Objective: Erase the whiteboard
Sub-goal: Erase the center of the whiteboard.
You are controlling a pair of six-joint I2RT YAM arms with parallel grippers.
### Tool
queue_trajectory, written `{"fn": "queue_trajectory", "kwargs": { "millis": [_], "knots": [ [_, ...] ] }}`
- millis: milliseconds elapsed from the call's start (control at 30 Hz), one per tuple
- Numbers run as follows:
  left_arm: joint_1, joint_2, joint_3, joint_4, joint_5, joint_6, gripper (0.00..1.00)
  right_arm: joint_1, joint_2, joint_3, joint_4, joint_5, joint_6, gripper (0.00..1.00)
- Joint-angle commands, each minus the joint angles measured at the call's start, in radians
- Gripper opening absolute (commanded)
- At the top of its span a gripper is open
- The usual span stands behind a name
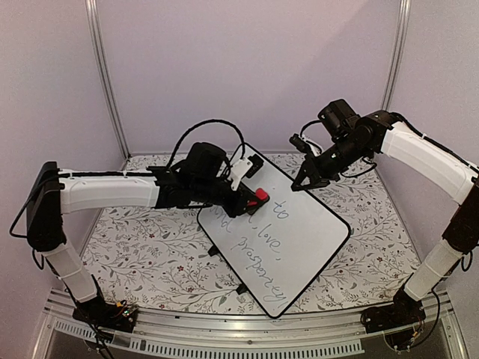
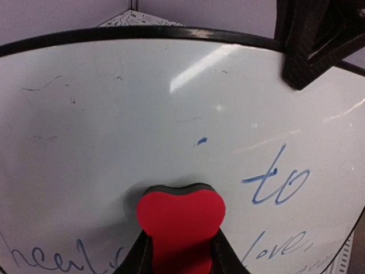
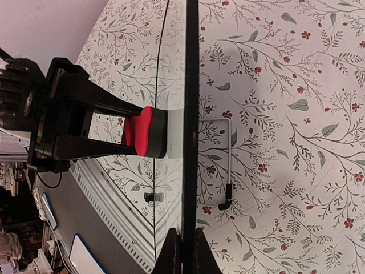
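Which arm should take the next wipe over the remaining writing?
Left. The left jaws grip the red eraser, set against the whiteboard right beside the writing. The right jaws are clamped on the board's edge, steadying it.

White shells and black joints cover the left arm (image 1: 112, 191) and right arm (image 1: 423, 153); black cables (image 1: 209, 123) loop from the wrists. The left tool (image 1: 257, 197) and right tool (image 1: 301, 184) are black.
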Motion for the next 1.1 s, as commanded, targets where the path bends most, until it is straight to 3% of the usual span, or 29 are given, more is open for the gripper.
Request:
{"fn": "queue_trajectory", "kwargs": {
  "millis": [0, 733, 1067],
  "knots": [
    [-0.02, 0.056, 0.033, 0.003, -0.007, 0.021, 0.0, 0.06, 0.004, 0.022, 0.037, -0.093, -0.089, 0.0],
    [-0.028, 0.101, 0.143, -0.036, -0.029, 0.044, 0.0, 0.058, 0.004, 0.026, 0.036, -0.092, -0.089, 0.0],
    [-0.043, 0.082, 0.098, -0.037, -0.061, 0.032, 0.0, 0.059, 0.002, 0.026, 0.035, -0.092, -0.089, 0.0]
  ]
}}
